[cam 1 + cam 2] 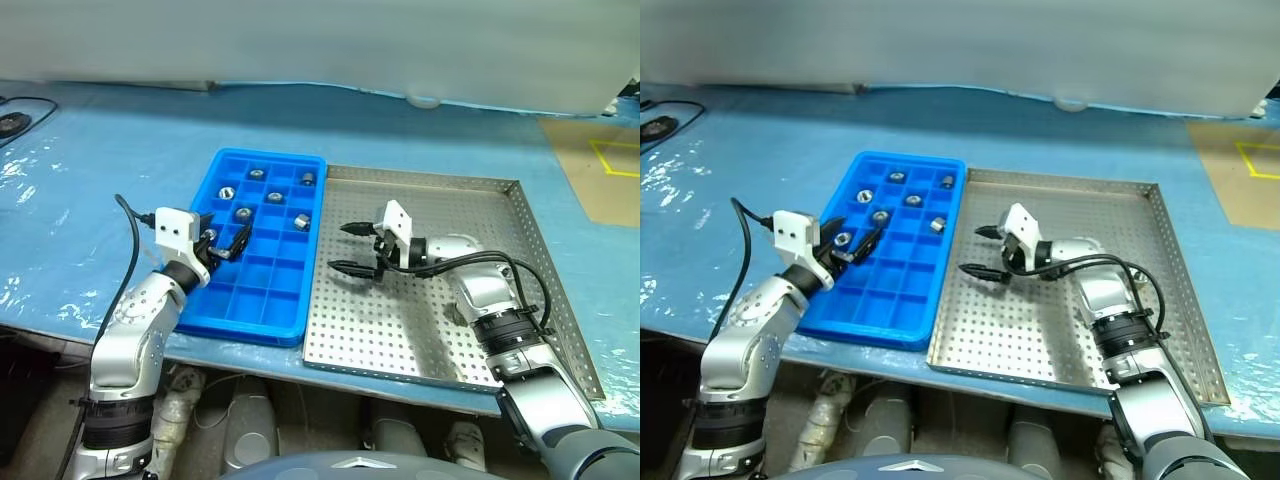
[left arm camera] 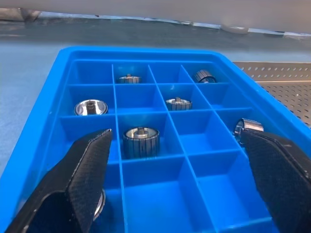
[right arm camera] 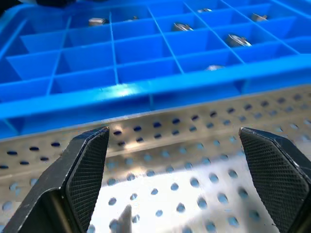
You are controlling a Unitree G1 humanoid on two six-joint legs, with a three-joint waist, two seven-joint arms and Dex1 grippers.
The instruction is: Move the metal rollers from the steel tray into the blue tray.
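Item: metal rollers (image 1: 243,212), seven or so, seated in blue tray (image 1: 262,325) compartments; I see one on steel tray (image 1: 500,215). Rigid, probably heavy, slick; I'd pinch across the ribbed sides. Left gripper (image 1: 224,243) and right gripper (image 1: 346,248) spread, empty.

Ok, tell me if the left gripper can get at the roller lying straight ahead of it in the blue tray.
Probably yes: the left gripper is open, and that roller sits uncovered in its compartment of the blue tray.
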